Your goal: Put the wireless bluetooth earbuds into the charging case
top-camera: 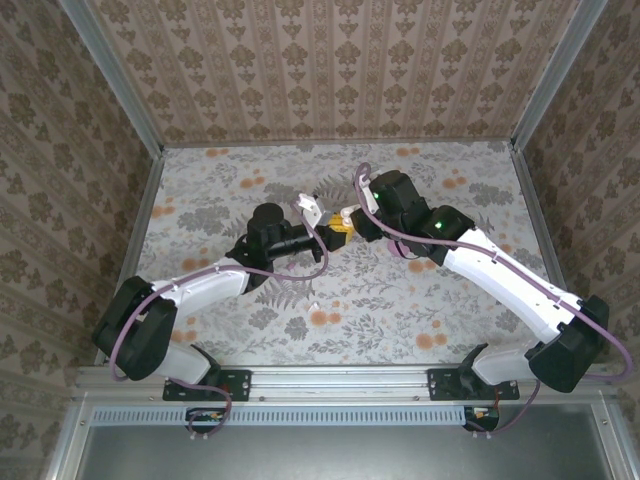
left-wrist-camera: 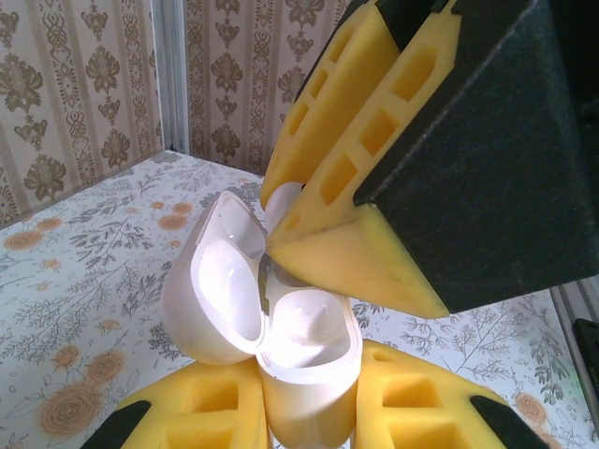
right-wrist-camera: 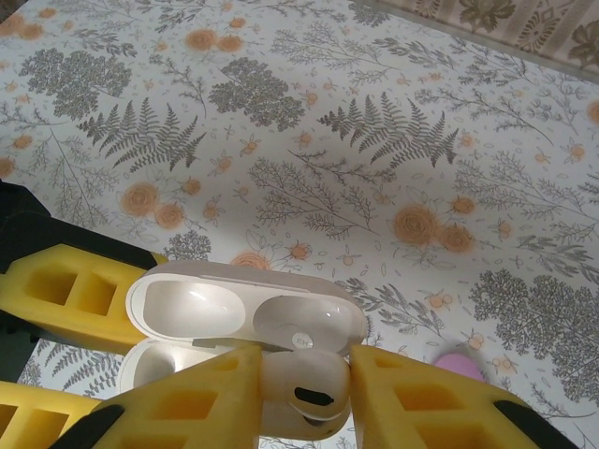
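Observation:
The white charging case (left-wrist-camera: 309,341) stands upright with its lid (left-wrist-camera: 220,290) hinged open, and my left gripper (left-wrist-camera: 314,402) is shut on its lower body. Over its mouth, my right gripper (right-wrist-camera: 304,383) is partly open, with a white earbud (right-wrist-camera: 309,374) between the yellow pads. The earbud sits at the rim of the case's right-hand well (right-wrist-camera: 299,332); how deep it goes I cannot tell. The right fingers (left-wrist-camera: 374,140) come down onto the case from the upper right. From above, both grippers (top-camera: 337,230) meet at the table's centre. A tiny whitish piece (top-camera: 313,305) lies on the table nearer the arms.
A blurred pink object (right-wrist-camera: 459,360) lies on the floral tablecloth (right-wrist-camera: 374,140) just right of my right fingers. Patterned walls (top-camera: 330,70) close in the table at the back and sides, with metal posts (top-camera: 110,70) at the corners.

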